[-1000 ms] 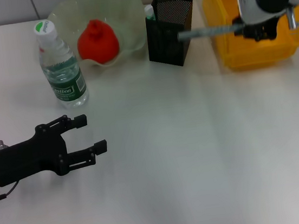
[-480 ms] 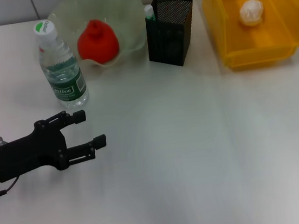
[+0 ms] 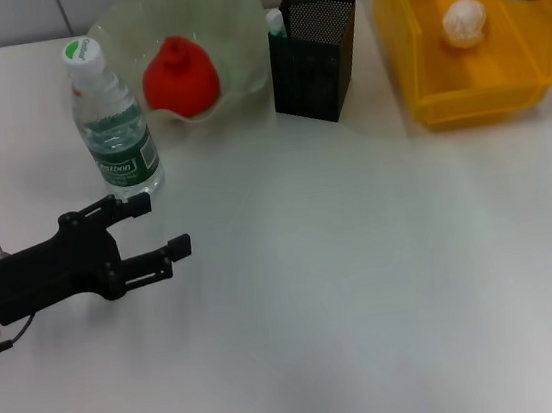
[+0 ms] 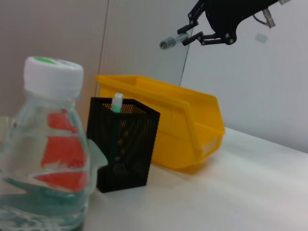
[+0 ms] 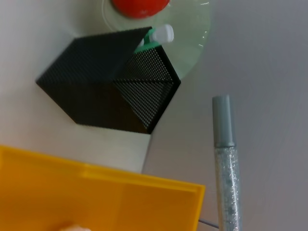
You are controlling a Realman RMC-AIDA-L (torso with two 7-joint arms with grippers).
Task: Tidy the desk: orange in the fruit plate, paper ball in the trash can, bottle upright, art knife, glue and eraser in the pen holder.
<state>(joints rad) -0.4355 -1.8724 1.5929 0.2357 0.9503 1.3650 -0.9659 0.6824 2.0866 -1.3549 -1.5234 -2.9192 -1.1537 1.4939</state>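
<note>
Head view shows most of the tidying done: the orange (image 3: pixel 179 74) sits in the fruit plate (image 3: pixel 233 20), the paper ball (image 3: pixel 464 21) lies in the trash can (image 3: pixel 420 68), and the bottle (image 3: pixel 113 126) stands upright beside the plate. The left pincer (image 3: pixel 163 225) hovers low over the bench (image 3: pixel 366 286) just in front of the bottle, fingers spread and empty. Only the body of the right arm shows at the top edge there. Left wrist view fills that gap: the right pincer (image 4: pixel 192 37) hangs high above the yellow bin, clamped on a slim grey-tipped stick (image 4: pixel 174 41). Right wrist view shows that stick as a glitter glue pen (image 5: pixel 225 163), with the pen holder (image 5: pixel 113 79) below and off to one side, a green-and-white item (image 5: pixel 159 34) already poking out of it. The step in hand looks like delivering the glue; next the arm would need to centre the pen over the holder's mouth, tip it upright and lower before letting go. I cannot find the eraser.
</note>
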